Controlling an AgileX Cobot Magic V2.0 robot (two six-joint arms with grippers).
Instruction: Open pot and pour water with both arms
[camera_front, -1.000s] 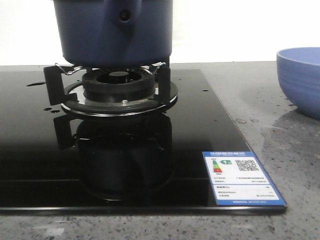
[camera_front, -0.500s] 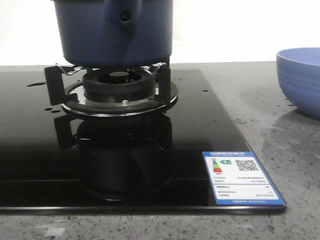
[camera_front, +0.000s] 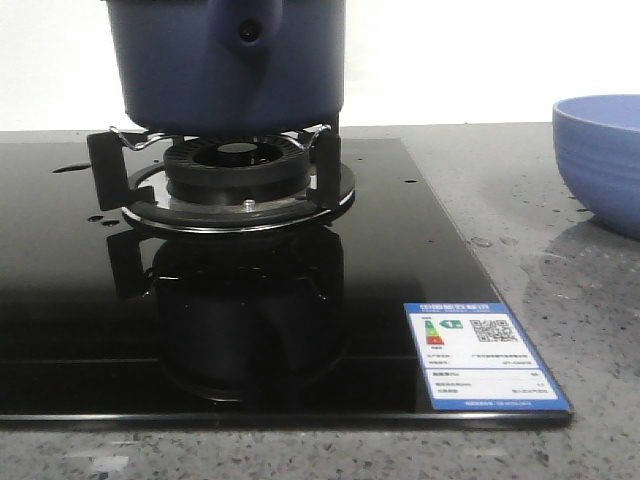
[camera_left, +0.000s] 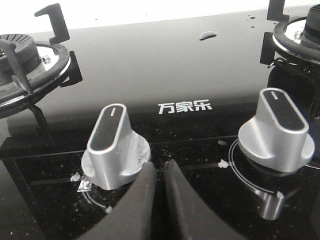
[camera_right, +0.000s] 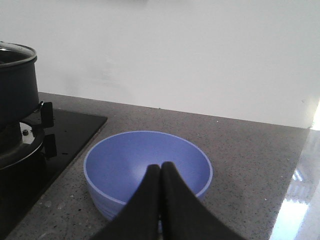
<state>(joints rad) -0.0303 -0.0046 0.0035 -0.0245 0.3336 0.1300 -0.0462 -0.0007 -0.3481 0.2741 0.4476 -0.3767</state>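
While the left gripper (camera_left: 159, 172) hung over the black hob (camera_front: 420, 250) with its fingers (camera_left: 142, 192) clenched on nothing, just beside a silver knob (camera_left: 114, 145), the right gripper (camera_right: 160, 172) hovered before the periwinkle bowl (camera_right: 147, 167), fingers pressed together and empty. Farther back on the hob, the pot (camera_front: 226, 65) sat on the burner grate (camera_front: 228, 170). Small drops of water (camera_front: 70, 168) lay on the glass beside the grate. Right of the hob, the bowl rested on the speckled tabletop (camera_front: 540, 260).

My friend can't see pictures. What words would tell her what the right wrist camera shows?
A light blue bowl sits empty on a speckled grey counter, with the right gripper closed, its black fingers in front of it. The dark pot stands on the black stove at one side, a white wall behind.
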